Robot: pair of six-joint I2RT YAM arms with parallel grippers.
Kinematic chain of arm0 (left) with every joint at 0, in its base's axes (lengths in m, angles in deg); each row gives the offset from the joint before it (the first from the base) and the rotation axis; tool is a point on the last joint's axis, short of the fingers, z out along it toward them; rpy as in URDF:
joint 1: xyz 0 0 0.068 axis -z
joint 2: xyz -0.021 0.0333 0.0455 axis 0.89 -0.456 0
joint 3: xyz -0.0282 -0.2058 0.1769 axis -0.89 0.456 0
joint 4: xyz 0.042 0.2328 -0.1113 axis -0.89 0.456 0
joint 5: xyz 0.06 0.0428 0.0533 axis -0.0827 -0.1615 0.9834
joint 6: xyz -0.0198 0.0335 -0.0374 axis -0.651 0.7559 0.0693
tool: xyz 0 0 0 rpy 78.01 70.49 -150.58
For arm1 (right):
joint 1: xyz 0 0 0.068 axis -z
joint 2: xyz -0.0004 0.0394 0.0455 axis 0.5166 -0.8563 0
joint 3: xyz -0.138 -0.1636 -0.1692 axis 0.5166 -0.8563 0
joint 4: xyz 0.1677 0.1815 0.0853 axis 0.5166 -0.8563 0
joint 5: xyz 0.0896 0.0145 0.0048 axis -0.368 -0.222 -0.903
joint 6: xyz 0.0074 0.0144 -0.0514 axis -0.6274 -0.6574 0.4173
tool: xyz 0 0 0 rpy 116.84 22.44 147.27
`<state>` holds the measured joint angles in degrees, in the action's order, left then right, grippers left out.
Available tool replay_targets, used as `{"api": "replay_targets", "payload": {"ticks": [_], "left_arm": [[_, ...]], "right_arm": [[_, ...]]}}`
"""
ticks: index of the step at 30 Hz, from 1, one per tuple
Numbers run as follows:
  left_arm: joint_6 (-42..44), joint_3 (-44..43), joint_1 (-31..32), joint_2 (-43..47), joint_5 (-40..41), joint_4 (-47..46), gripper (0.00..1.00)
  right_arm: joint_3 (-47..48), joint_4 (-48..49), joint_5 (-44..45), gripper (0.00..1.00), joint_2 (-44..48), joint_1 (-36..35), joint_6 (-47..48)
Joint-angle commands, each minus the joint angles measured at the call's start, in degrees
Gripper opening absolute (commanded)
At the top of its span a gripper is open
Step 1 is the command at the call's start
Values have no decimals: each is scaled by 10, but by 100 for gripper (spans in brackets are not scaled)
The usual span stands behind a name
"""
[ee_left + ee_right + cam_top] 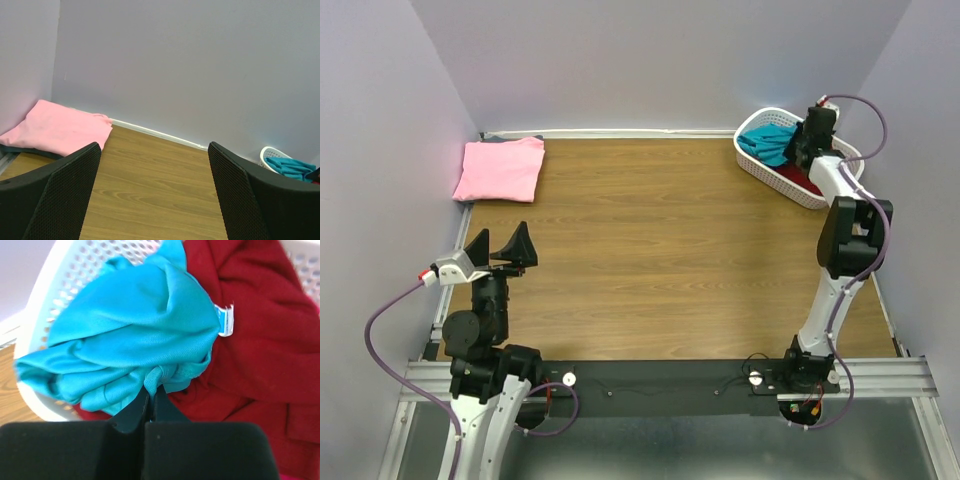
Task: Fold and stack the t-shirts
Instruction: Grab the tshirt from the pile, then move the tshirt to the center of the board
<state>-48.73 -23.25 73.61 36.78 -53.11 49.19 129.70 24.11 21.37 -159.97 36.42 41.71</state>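
Note:
A teal t-shirt (767,143) lies bunched in the white basket (756,165) at the far right, on top of a dark red t-shirt (795,179). My right gripper (152,390) is shut on a fold of the teal t-shirt (135,335), with the dark red t-shirt (260,340) beneath and to the right. It also shows over the basket in the top view (804,146). A light pink t-shirt (500,168) lies folded at the far left corner and also shows in the left wrist view (55,127). My left gripper (500,247) is open and empty above the near left of the table.
The white slotted basket (47,315) stands against the back right corner by the walls. The wooden table (660,250) runs between the pink shirt and the basket. A dark cloth edge (25,150) shows under the pink shirt. A metal rail runs along the near edge.

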Motion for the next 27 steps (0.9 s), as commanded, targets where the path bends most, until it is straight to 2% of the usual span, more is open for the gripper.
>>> {"api": "replay_targets", "payload": {"ticks": [1, 7, 12, 15, 20, 21, 22, 23, 24, 25, 26, 27], "left_arm": [[4, 6, 2, -2, -11, -12, 96], [4, 6, 2, 3, -13, -13, 95], [4, 6, 3, 7, -22, -14, 95], [5, 6, 3, 6, -26, -17, 95], [6, 8, 2, 0, -39, -22, 95], [6, 8, 2, -2, -45, -23, 95], [7, 8, 2, -3, -50, -27, 95], [7, 8, 2, -7, -54, -27, 95], [7, 10, 2, -10, -63, -29, 95], [6, 11, 3, -11, -70, -32, 95], [6, 11, 3, -19, -73, -33, 95], [5, 11, 2, -24, -84, -33, 95]], "right_arm": [[9, 4, -42, 1, 83, -3, 39], [0, -1, -123, 1, 237, -47, 88], [4, -45, -201, 0, 320, -147, 126], [-22, -58, -259, 0, 360, -217, 106], [-96, -58, -288, 2, 366, -347, 45], [-109, -58, -300, 21, 351, -382, 21], [-137, -58, -326, 30, 342, -397, 11], [-150, -59, -336, 35, 332, -413, 4], [-163, -61, -358, 52, 307, -441, -6], [-174, -69, -378, 62, 294, -451, -3], [-179, -78, -399, 87, 283, -458, -1], [-184, -92, -414, 100, 277, -460, 2]]}}
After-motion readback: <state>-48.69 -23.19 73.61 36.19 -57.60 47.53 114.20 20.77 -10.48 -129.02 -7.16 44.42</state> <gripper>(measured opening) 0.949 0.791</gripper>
